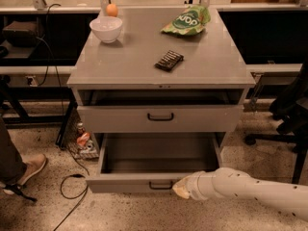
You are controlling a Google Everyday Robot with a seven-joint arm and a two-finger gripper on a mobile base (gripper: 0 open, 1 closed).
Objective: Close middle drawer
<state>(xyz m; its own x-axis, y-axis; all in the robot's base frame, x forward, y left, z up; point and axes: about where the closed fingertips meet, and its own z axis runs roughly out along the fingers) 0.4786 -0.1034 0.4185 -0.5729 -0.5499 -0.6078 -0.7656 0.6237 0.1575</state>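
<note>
The gripper [182,189] is sitting low down, right at the front panel of the middle drawer [120,183], just beside that drawer's small dark loop handle [160,185] on the right-hand side as I am looking at it. The claw is pinched shut, and I cannot make out whether it is actually pressing on the panel or only very close to it. The white arm [255,192] is reaching in from the lower right, lying nearly level above the speckled floor [144,215].

The middle drawer is standing pulled far out from the grey cabinet [77,81], its grey inside lying open to view. Above it the upper drawer [110,119] is sticking out only a little, with its own dark handle [160,116] at the centre and a dark gap showing behind its front.

On the cabinet top a white bowl [106,28] is resting near the back left corner with an orange [111,9] just behind it, a green snack bag [187,20] is lying at the back right, and a dark bar [169,60] is lying near the middle. Down on the floor to the left, a small red can [83,139] is leaning by the cabinet, a black cable [67,189] is curling nearby, and someone's shoe [26,171] is showing at the edge
</note>
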